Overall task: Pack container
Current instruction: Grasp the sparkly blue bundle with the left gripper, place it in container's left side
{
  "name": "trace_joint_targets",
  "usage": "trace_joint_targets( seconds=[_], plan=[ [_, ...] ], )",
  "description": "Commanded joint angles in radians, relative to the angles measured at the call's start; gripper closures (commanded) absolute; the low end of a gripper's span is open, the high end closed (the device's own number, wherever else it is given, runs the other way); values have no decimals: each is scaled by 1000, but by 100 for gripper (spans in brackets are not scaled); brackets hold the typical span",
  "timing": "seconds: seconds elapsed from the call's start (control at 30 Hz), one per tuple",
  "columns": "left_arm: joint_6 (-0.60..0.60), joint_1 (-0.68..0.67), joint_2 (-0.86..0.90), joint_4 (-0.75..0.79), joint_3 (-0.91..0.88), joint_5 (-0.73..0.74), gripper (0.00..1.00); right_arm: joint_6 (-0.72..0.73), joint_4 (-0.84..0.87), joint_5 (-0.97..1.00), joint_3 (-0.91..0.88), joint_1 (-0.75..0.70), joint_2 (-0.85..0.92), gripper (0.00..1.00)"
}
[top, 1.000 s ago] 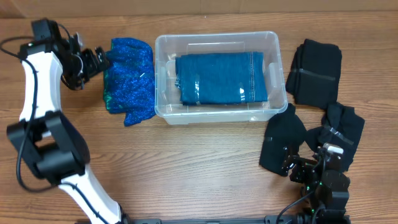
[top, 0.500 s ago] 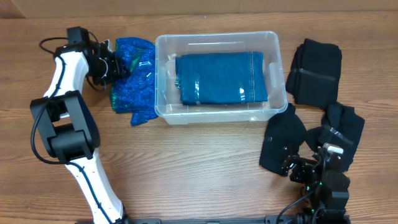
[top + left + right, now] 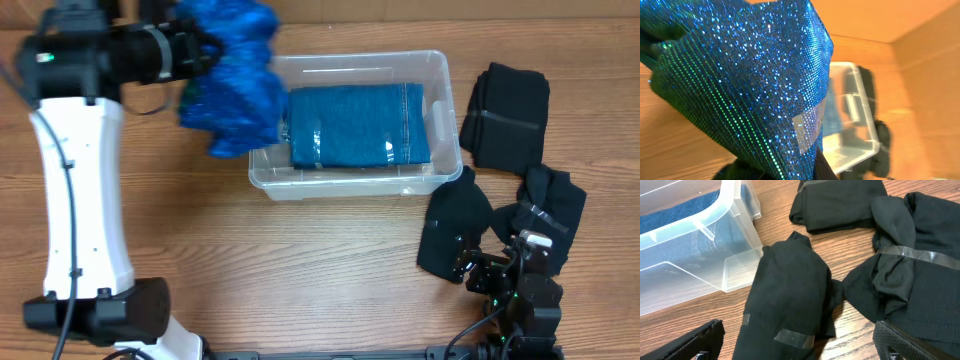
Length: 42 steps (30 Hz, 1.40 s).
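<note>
The clear container stands at the table's middle back with a folded teal garment inside. My left gripper is shut on a blue sequined garment, which hangs in the air over the container's left rim. The left wrist view is filled by that sparkly cloth, pinched at the bottom of the frame by the left gripper, with the container beyond. My right gripper rests low at the front right. In its wrist view the right gripper stands open over a taped black garment.
Three black folded garments lie right of the container: one at the back, one beside the container's corner, one at the far right. The container's corner is close to the left of the right gripper.
The left gripper closed on the blue sequined garment, lifted it off the table and carried it right towards the container. The right arm has not moved.
</note>
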Motion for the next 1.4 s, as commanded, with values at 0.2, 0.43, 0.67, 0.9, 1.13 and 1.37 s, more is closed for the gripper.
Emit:
trace_joint_targets(
  seconds=[0.2,0.43,0.67,0.9,1.13,1.37],
  plan=[
    [-392,-346,175,193,-34,-269,96,0,3,2,-17,1,-8,0],
    [-255,-283,383,129,-34,-225,93,0,3,2,-17,1,-8,0],
    [-155,-209,305,-6,-33,-307,10,0,3,2,-17,1,-8,0],
    [80,-370,311,262,-33,-403,43,0,3,2,-17,1,-8,0],
    [43,-374,612,214,-33,-503,60,0,3,2,-17,1,-8,0],
    [46,-371,480,-37,161,-517,50,0,3,2,-17,1,-8,0]
  ],
)
